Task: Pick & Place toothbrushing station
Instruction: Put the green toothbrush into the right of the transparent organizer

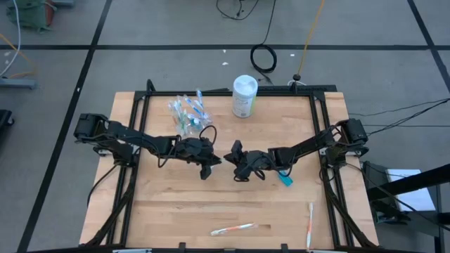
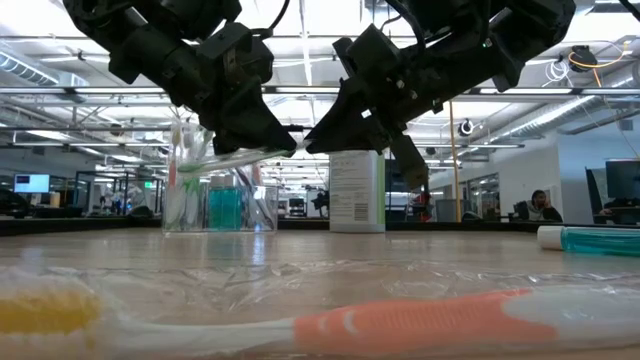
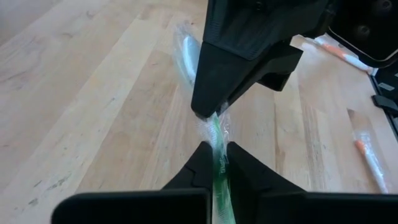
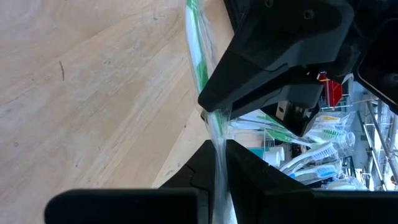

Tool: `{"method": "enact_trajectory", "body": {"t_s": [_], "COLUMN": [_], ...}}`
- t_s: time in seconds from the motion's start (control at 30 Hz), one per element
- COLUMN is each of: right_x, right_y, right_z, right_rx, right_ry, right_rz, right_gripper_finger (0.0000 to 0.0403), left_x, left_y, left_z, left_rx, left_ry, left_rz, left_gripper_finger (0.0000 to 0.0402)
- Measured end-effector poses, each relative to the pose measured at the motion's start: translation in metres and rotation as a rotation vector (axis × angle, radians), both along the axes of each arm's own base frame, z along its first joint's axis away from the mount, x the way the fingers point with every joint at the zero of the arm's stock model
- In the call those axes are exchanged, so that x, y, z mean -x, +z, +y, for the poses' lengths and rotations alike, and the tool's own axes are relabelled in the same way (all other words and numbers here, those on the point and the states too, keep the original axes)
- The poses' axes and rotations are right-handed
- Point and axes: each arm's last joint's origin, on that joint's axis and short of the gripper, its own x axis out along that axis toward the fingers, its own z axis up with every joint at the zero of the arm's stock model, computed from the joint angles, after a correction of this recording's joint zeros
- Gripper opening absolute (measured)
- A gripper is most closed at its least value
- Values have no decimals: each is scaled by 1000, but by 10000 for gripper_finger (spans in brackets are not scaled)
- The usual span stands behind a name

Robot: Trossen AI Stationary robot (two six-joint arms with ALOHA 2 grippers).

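Toothbrush, green (image 3: 215,140), sealed in a clear wrapper, is held above the mid-table between both grippers. The left gripper (image 3: 214,163) is closed near the middle of it, its fingers (image 3: 245,171) pinching the wrapped handle; the right gripper (image 4: 219,149) is clamped on it just beside the left one. In the high view the left gripper (image 1: 209,166) and right gripper (image 1: 237,169) stand tip to tip, almost touching, well clear of the table (image 1: 169,204) edges.

Clear plastic cup (image 1: 185,114) sits at the far left of the table, holding a bunch of toothbrushes (white, green and blue heads visible in the right wrist view) and something teal (image 2: 226,208) inside. White canister (image 1: 244,95) stands upright just beside it at the far edge.

One teal tube (image 1: 285,179) lies on the wood under the right arm. Two further wrapped toothbrushes with orange handles lie loose near the front edge: one (image 1: 233,229) centre-front, one (image 1: 309,226) towards the front right.
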Motion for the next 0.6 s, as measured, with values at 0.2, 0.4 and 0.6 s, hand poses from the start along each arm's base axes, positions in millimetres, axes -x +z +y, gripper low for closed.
{"method": "enact_trajectory", "body": {"t_s": [0.2, 0.4, 0.6], "right_x": [0, 0, 0], "right_y": [0, 2, 4], "right_z": [2, 3, 8], "right_rx": [-3, -9, -52], "right_ry": [3, 5, -8], "right_rz": [-4, -18, -49], "right_gripper_finger": [36, 74, 102], "left_x": [1, 0, 0], "left_y": [-1, 0, 0], "left_z": [0, 0, 2], "left_rx": [0, 0, -10], "left_ry": [1, 0, -2], "left_rz": [11, 0, -2], "left_gripper_finger": [22, 7, 15]}}
